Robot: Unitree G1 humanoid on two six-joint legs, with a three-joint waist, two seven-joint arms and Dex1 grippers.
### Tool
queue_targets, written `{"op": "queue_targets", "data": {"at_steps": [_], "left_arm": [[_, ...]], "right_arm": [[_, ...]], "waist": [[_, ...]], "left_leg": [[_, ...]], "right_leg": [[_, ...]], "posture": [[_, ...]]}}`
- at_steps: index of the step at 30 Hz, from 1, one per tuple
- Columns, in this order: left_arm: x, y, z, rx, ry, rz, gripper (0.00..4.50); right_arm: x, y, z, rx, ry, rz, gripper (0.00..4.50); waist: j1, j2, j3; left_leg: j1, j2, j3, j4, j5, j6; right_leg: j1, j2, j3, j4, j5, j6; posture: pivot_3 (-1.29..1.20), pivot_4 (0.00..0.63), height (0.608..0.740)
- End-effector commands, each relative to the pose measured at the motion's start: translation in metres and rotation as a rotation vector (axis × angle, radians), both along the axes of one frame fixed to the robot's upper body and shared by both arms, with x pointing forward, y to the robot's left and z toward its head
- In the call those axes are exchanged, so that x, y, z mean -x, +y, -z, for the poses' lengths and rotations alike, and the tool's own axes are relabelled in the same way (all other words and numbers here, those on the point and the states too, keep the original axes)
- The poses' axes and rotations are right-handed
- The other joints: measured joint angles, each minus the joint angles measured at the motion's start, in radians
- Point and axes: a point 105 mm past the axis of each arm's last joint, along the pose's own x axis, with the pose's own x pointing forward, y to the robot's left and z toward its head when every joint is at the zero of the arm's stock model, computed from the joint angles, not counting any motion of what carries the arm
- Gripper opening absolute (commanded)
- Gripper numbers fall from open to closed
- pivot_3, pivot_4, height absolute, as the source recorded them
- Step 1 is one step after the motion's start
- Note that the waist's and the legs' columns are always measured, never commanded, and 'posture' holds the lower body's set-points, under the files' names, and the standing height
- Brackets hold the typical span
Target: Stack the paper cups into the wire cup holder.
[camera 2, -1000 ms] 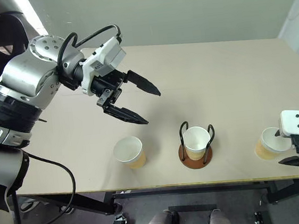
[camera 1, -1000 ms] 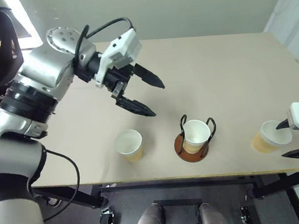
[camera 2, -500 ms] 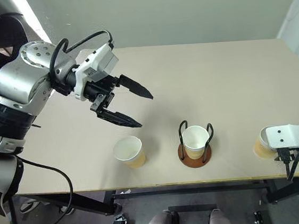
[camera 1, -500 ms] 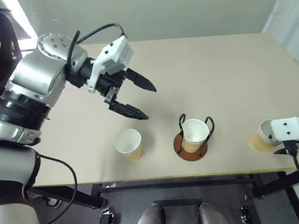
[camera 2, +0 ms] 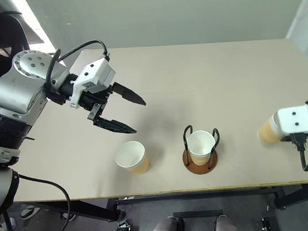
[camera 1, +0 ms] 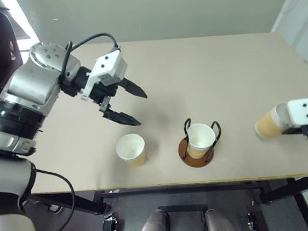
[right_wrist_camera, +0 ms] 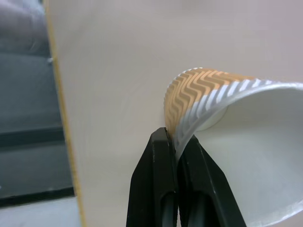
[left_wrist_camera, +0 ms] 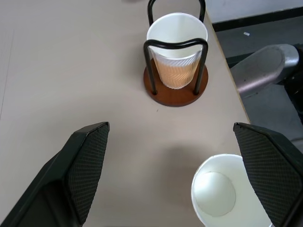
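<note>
1. The right hand [right_wrist_camera: 176,142] pinches the wall of a zigzag-patterned paper cup [camera 1: 266,125] between closed fingers near the tabletop's [camera 1: 221,75] right front edge; the cup is tipped on its side, mouth toward the hand
2. The wire cup holder [camera 1: 196,147] stands near the front edge at centre, one ribbed cup [camera 1: 200,138] seated upright between its two black loops
3. A third cup [camera 1: 131,150] stands upright on the tabletop, well left of the holder
4. The left hand [camera 1: 125,104] hangs above the tabletop behind that cup, fingers spread wide and holding nothing
</note>
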Motion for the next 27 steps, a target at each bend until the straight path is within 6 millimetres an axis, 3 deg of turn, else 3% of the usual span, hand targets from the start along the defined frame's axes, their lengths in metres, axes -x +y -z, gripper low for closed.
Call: {"op": "queue_targets", "data": {"at_steps": [1, 4, 9, 15, 27], "left_arm": [[0.003, 0.0, -0.004, -0.003, -0.024, 0.039, 4.5], [0.001, -0.001, -0.002, -0.006, -0.024, 0.046, 4.5], [-0.001, -0.006, 0.0, -0.006, -0.026, 0.061, 4.5], [-0.003, -0.007, 0.004, -0.016, -0.026, 0.068, 4.5], [-0.005, -0.013, 0.007, -0.019, -0.024, 0.087, 4.5]], "right_arm": [[0.0, 0.025, -0.044, -0.039, -0.133, -0.064, 0.02], [-0.002, 0.047, -0.065, -0.081, -0.195, -0.125, 0.02], [-0.004, 0.079, -0.082, -0.113, -0.217, -0.228, 0.02], [0.002, 0.104, -0.076, -0.078, -0.129, -0.333, 0.02], [0.004, 0.122, -0.07, 0.025, -0.089, -0.459, 0.02]], "waist": [[-0.001, 0.0, 0.0], [-0.003, -0.001, 0.0], [-0.006, -0.001, 0.0], [-0.004, -0.001, 0.0], [-0.005, -0.001, 0.0]], "left_leg": [[0.0, 0.0, 0.0, 0.0, 0.0, 0.0], [0.0, 0.0, 0.0, -0.005, 0.002, -0.001], [0.0, 0.001, -0.004, -0.007, 0.006, 0.005], [-0.002, 0.001, -0.005, -0.01, 0.008, 0.005], [-0.002, 0.001, -0.006, -0.01, 0.009, 0.005]], "right_leg": [[0.0, 0.0, 0.0, 0.0, 0.0, 0.0], [-0.002, 0.0, -0.001, 0.0, 0.0, -0.001], [-0.003, 0.0, -0.003, 0.001, -0.003, -0.005], [-0.006, 0.0, -0.005, 0.001, -0.004, -0.006], [-0.007, 0.0, -0.005, 0.003, -0.005, -0.008]], "posture": [[0.0, 0.15, 0.74], [0.0, 0.15, 0.74], [0.0, 0.15, 0.74], [0.0, 0.15, 0.74], [0.0, 0.15, 0.74]]}}
